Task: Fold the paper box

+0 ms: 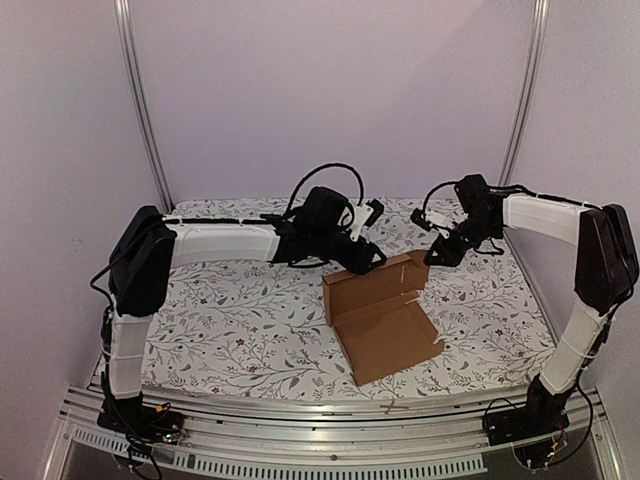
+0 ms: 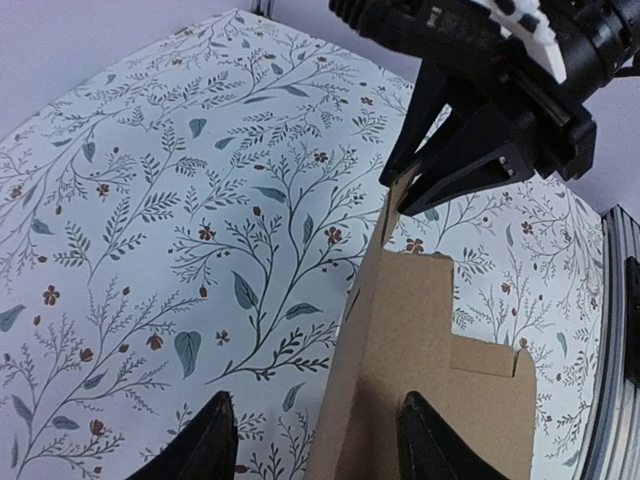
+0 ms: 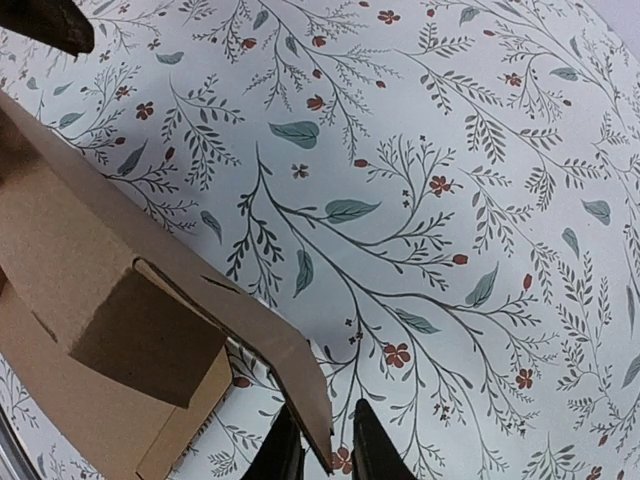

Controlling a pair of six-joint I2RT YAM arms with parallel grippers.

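**Thin pinch closing on the flap, left side unclamped**

My right gripper [image 3: 322, 452] is still slightly open around the very edge of the end flap [image 3: 300, 380] of the box [image 1: 385, 318]. That will be a shallow bite on thin card. I judge that a sideways pull could slip the flap free, or crease it off its fold line.

My left gripper [image 2: 320, 450] is spread, one finger either side of the upright wall [image 2: 400, 370], and clamps nothing. If the right one closes and pulls now, the wall may flop. The whole box may also slide on the cloth [image 1: 240, 320]. The two grippers are near each other along that wall, so a careless move could knock them together.

The box sits right of centre on the cloth. Its base lies flat toward me and its wall stands at the far side. My left gripper is over the wall's left part and my right gripper at its right end.
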